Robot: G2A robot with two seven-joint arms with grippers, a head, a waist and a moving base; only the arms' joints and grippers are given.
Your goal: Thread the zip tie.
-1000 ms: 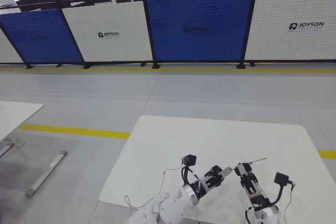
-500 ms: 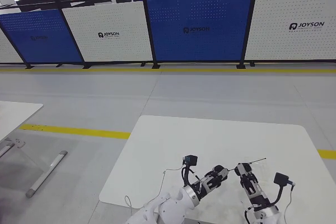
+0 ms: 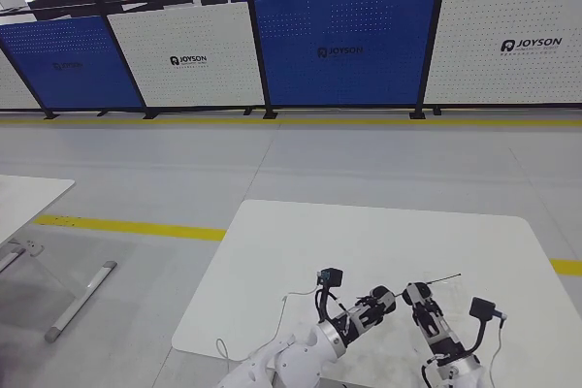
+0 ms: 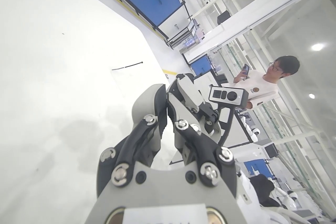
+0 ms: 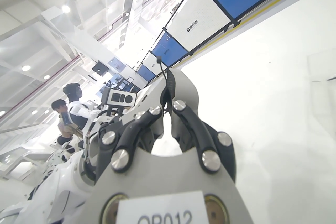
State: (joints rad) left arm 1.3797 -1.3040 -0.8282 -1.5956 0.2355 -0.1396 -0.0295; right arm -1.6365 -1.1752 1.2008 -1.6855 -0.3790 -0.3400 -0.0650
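My right gripper is shut on a thin black zip tie; the tie's square head pokes out past the fingertips. My left gripper is shut, and I see nothing between its pads. In the top view the two grippers sit tip to tip at the table's near edge, the left gripper just beside the right gripper. A second black zip tie lies flat on the table just beyond the right gripper, and it appears as a zip tie in the left wrist view.
The white table stretches bare beyond the grippers. Its near edge runs close under both arms. Blue and white partition panels stand far behind, across a yellow floor line.
The right arm has edged slightly toward the left gripper. The left gripper's tip has stayed in place. The right gripper stays shut, and the left has closed.
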